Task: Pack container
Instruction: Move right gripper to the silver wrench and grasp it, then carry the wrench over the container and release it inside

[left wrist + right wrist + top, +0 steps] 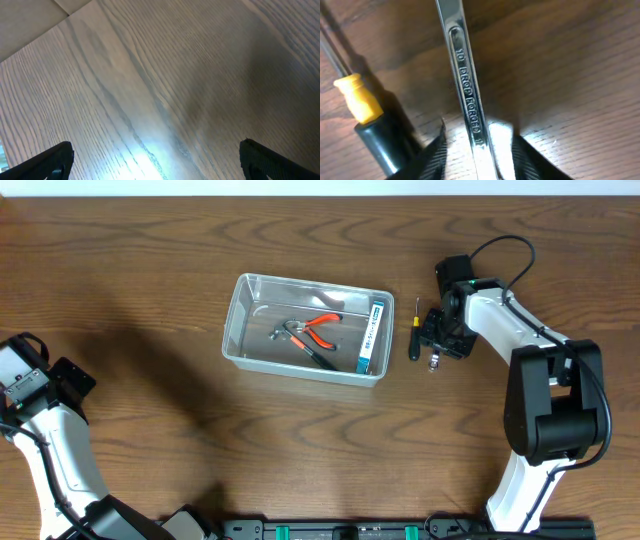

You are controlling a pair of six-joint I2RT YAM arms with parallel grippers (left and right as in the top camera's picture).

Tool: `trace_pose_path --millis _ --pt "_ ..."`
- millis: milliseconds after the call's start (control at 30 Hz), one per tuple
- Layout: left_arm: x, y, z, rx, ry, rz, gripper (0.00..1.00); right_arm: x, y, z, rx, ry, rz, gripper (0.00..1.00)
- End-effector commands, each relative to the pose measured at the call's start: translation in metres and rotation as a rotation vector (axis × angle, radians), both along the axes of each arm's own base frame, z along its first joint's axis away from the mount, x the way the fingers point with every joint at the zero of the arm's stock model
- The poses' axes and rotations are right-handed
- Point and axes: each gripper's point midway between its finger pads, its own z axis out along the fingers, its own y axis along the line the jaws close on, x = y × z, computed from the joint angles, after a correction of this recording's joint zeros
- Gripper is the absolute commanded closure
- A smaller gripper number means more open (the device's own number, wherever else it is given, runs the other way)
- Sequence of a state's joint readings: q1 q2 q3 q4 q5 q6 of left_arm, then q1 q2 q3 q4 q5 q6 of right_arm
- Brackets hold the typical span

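The clear plastic container [238,330] stands at the table's middle. It holds red-handled pliers [325,328], a black-handled tool [303,343] and a blue-and-white box [372,336]. My right gripper [440,337] is down at the table to the right of the container. In the right wrist view its fingers [477,150] are open and straddle a chrome wrench [465,85] that lies on the wood, with a gap on each side. A screwdriver [414,340] with a black handle and yellow collar [360,100] lies just left of the wrench. My left gripper [157,155] is open and empty over bare wood.
The left arm [40,395] sits at the far left edge, well away from the container. The right arm's base and cable [545,400] take up the right side. The table is dark wood [150,270].
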State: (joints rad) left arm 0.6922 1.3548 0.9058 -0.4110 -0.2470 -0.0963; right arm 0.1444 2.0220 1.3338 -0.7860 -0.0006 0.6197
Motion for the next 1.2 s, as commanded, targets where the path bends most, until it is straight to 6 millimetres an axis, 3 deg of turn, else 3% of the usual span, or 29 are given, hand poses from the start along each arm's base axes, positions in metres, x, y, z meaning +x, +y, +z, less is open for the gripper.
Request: trace_pose_path --millis 0,300,433,533,667,800,867,933,1033,1167 --pt "0.003 0.007 0.011 0.030 -0.004 0.004 0.02 -0.004 -0.002 -0.011 -0.006 0.024 -0.018 0.67" --pt "0.003 0.007 0.011 0.030 -0.004 0.004 0.02 -0.004 -0.002 -0.011 -0.006 0.024 -0.017 0.99" --pt "0.003 0.007 0.011 0.030 -0.004 0.004 0.02 -0.002 -0.002 -0.007 -0.008 0.013 0.010 0.99" --pt "0.003 0.007 0.011 0.030 -0.004 0.004 0.02 0.007 -0.002 0.012 -0.005 -0.038 0.057 0.99" --pt "0.003 0.007 0.011 0.030 -0.004 0.004 0.02 0.027 0.009 0.077 0.008 -0.201 0.167 0.99" --pt "0.003 0.007 0.011 0.030 -0.004 0.004 0.02 0.035 0.049 0.164 0.019 -0.438 0.391 0.99" --pt "0.003 0.007 0.011 0.030 -0.004 0.004 0.02 0.031 0.081 0.207 0.000 -0.577 0.570 0.99" --pt "0.003 0.007 0.011 0.030 -0.004 0.004 0.02 0.020 0.116 0.238 -0.032 -0.695 0.782 0.98" --pt "0.003 0.007 0.011 0.030 -0.004 0.004 0.02 -0.006 0.172 0.260 -0.093 -0.809 1.125 0.99" --pt "0.003 0.007 0.011 0.030 -0.004 0.004 0.02 -0.032 0.228 0.251 -0.198 -0.865 1.543 0.99"
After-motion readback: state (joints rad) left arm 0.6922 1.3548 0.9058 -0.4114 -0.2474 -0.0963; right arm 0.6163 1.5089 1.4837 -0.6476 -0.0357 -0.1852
